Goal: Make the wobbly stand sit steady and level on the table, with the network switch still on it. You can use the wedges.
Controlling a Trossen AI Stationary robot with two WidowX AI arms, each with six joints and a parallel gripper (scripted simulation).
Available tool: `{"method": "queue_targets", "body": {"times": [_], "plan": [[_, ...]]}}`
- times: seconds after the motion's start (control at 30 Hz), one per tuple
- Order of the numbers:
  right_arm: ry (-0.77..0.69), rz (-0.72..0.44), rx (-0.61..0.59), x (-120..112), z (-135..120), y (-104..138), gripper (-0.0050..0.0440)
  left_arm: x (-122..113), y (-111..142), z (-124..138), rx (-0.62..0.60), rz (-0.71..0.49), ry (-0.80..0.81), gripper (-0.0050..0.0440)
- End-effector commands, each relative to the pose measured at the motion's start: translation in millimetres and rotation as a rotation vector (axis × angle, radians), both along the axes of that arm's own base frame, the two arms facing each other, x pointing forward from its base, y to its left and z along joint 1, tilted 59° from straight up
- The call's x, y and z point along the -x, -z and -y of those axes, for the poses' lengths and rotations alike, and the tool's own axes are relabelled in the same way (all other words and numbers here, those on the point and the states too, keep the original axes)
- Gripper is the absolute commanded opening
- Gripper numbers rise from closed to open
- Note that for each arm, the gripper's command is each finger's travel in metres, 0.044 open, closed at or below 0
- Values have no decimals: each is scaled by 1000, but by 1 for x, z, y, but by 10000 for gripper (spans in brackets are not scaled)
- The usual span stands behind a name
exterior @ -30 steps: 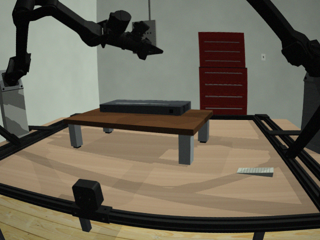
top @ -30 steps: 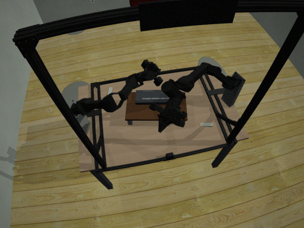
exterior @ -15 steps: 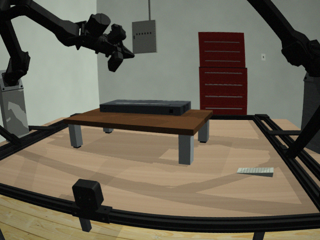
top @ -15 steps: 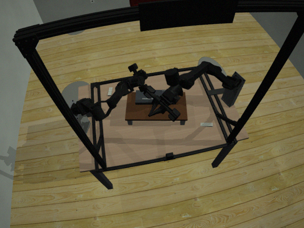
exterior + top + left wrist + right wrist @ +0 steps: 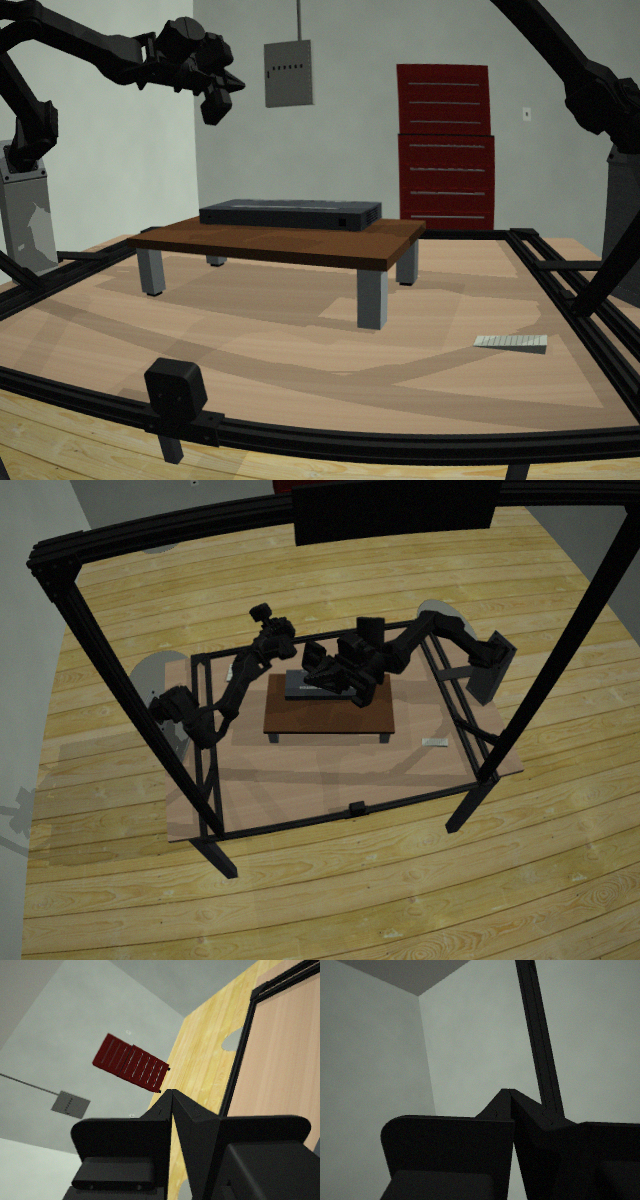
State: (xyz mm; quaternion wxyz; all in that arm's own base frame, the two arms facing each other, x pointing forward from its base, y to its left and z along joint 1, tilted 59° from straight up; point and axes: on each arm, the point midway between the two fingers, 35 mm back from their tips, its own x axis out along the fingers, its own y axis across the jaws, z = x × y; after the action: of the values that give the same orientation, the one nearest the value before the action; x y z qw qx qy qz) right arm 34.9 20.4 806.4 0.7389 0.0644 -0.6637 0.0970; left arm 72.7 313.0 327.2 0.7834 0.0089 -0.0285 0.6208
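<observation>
The brown stand [image 5: 330,721] [image 5: 248,243] stands mid-table with the dark network switch [image 5: 295,689] [image 5: 281,217] flat on its top. Three legs show black feet; the near right leg [image 5: 371,299] shows none. Whether every leg bears on the table, I cannot tell. A pale ribbed wedge [image 5: 434,742] [image 5: 511,341] lies right of the stand. Another wedge [image 5: 229,673] lies behind left, partly hidden by the left arm. My left gripper [image 5: 241,85] [image 5: 171,1093] is shut and empty, raised above and behind the stand. My right gripper [image 5: 306,678] [image 5: 507,1095] is shut and empty, over the switch in the top view.
A black frame [image 5: 289,825] [image 5: 413,448] borders the tabletop, with a small black camera box [image 5: 357,808] [image 5: 175,387] on its front bar. Posts and an overhead beam [image 5: 180,529] surround the workspace. Both arms reach in above the stand.
</observation>
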Motion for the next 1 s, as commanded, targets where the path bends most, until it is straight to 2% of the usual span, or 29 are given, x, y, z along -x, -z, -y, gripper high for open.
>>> {"method": "queue_targets", "body": {"times": [0.0, 0.07, 0.2, 0.23, 0.4, 0.57, 0.63, 0.77, 0.8, 0.97], "plan": [[-197, 175, -93, 18, 11, 3, 0, 47, 4, -2, 2, -22, -148, 0], [-253, 223, -119, 18, 11, 3, 0, 47, 4, -2, 2, -22, -148, 0], [-253, 223, -119, 18, 11, 3, 0, 47, 4, -2, 2, -22, -148, 0], [-180, 153, -107, 22, 14, 2, 0, 30, 16, 0, 60, -2, -77, 0], [-216, 188, -115, 20, 12, 2, 0, 4, 85, 22, 370, 82, 101, 0], [-253, 223, -119, 18, 11, 3, 0, -19, 144, 65, 628, 191, 208, 0], [-253, 223, -119, 18, 11, 3, 0, -19, 144, 65, 729, 229, 258, 0], [-253, 223, -119, 18, 11, 3, 0, -19, 144, 65, 729, 229, 258, 0], [-163, 223, -118, 22, 16, 3, 0, -19, 145, 63, 701, 220, 229, 0], [218, 242, -72, 20, 21, 3, 0, -38, 186, 120, 1046, 392, 337, 0]]}}
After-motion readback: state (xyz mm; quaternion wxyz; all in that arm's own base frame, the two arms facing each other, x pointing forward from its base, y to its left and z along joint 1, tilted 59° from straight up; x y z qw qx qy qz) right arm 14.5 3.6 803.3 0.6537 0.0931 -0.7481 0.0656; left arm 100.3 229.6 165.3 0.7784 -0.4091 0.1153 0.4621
